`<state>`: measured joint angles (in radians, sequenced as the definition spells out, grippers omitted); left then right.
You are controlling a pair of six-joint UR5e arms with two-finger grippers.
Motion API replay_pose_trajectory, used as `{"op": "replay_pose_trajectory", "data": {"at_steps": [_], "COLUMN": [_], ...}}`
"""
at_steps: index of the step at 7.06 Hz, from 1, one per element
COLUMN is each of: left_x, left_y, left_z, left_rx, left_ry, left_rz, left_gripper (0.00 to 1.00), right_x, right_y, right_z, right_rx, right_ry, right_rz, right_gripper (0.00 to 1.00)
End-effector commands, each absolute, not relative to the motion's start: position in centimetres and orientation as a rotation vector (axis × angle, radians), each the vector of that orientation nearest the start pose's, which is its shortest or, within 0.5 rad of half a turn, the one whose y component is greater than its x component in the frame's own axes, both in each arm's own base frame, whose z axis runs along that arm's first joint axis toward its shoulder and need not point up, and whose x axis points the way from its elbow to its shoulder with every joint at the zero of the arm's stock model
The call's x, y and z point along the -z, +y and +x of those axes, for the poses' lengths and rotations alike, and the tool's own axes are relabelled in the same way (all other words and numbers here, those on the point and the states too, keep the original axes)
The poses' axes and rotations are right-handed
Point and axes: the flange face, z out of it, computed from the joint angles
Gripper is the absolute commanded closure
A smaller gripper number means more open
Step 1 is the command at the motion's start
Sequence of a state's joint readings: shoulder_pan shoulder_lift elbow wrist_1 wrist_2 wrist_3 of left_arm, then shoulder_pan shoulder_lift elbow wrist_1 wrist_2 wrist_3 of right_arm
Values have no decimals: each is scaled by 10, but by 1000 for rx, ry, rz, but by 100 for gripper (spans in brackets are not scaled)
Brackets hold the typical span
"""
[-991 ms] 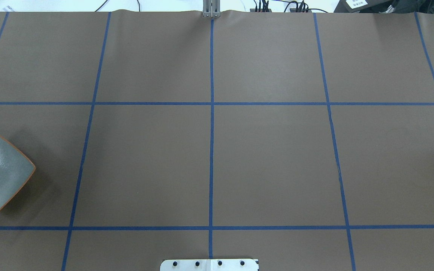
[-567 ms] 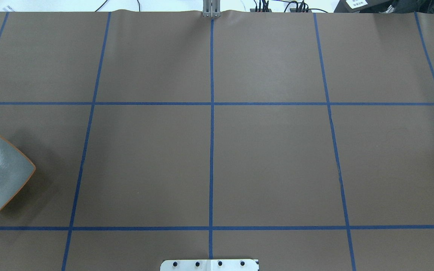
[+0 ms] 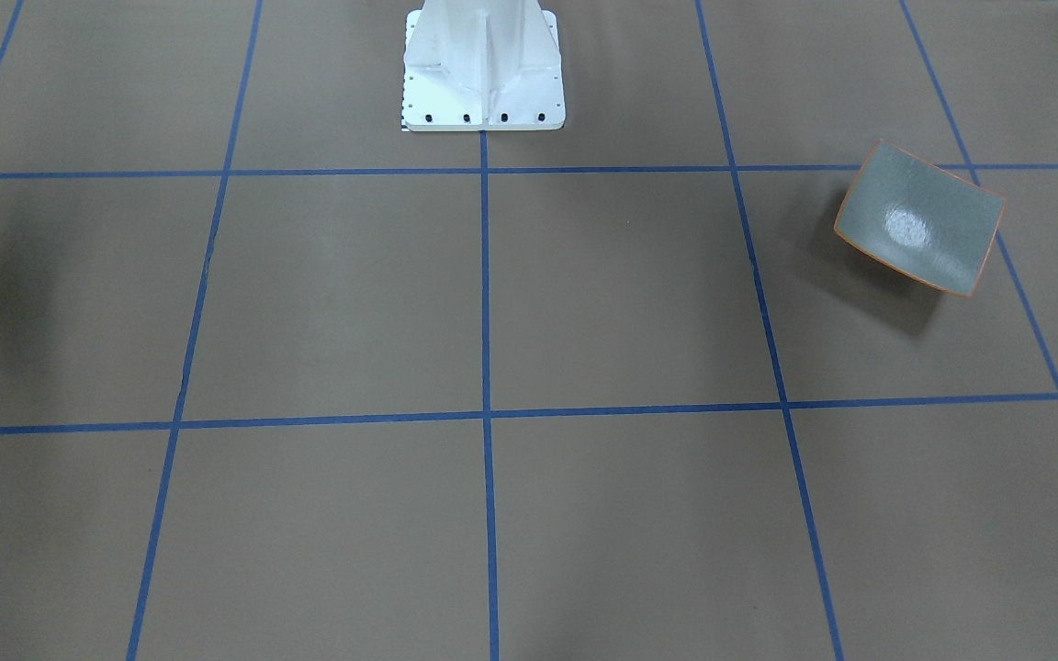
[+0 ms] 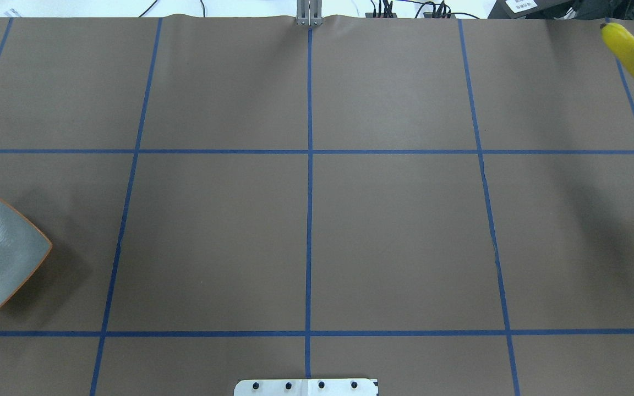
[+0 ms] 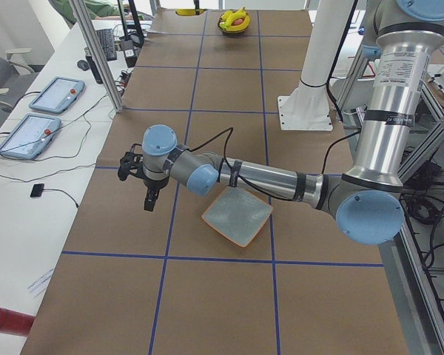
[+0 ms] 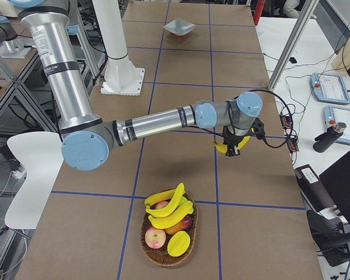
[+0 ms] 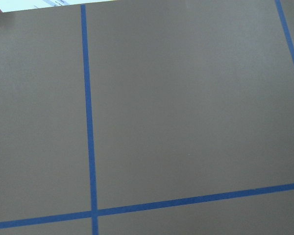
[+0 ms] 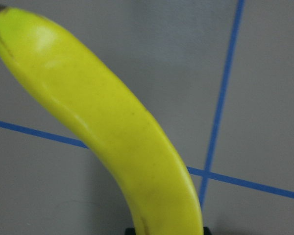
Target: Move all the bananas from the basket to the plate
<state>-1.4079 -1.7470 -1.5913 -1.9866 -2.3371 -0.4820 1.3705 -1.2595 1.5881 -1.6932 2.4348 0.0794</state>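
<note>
Exterior right view takes in the table (image 6: 181, 70) under brown paper and blue tape grid, tablets (image 6: 329, 87) on the bench (image 6: 280, 35) alongside. Right arm (image 6: 157, 123) lies stretched low across it, right gripper (image 6: 233, 150) clamped on one banana (image 4: 628, 47) clear of the paper, other bananas (image 6: 170, 211) in the basket (image 6: 157, 256). Left arm (image 5: 266, 177) crooks beside the plate (image 3: 920, 218); the left gripper (image 5: 149, 196) is wide open and empty.

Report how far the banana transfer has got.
Done: nothing; the plate is empty. In hand: the right gripper is shut on one banana, away from the basket. Left: at least two more bananas lie in that basket among other fruit, and the held one must cross the table to the plate.
</note>
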Motion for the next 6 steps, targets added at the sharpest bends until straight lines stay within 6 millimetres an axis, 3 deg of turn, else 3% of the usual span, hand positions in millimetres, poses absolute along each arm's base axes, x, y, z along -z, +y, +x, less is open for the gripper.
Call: {"op": "replay_pose_trajectory", "data": {"at_steps": [1, 2, 3, 5, 6], "left_x": [-452, -440, -421, -333, -306], "left_y": [-595, -591, -580, -576, -567], "left_z": [68, 80, 126, 209, 230], "left_rx": [133, 143, 145, 216, 215], "left_ry": [1046, 1103, 1181, 1362, 1414], "left_rz": [280, 303, 276, 175, 157], "left_gripper": [0, 0, 0, 0, 0], "right_x": [-378, -326, -287, -230, -202], "right_y": [-581, -559, -533, -488, -469], "right_z": [-180, -225, -260, -303, -333], "right_rx": [149, 104, 81, 46, 18], "right_ry": [-970, -1002, -1029, -1075, -1084], "right_rz": [-9, -52, -90, -159, -216], "right_gripper": [100, 100, 100, 100, 100]}}
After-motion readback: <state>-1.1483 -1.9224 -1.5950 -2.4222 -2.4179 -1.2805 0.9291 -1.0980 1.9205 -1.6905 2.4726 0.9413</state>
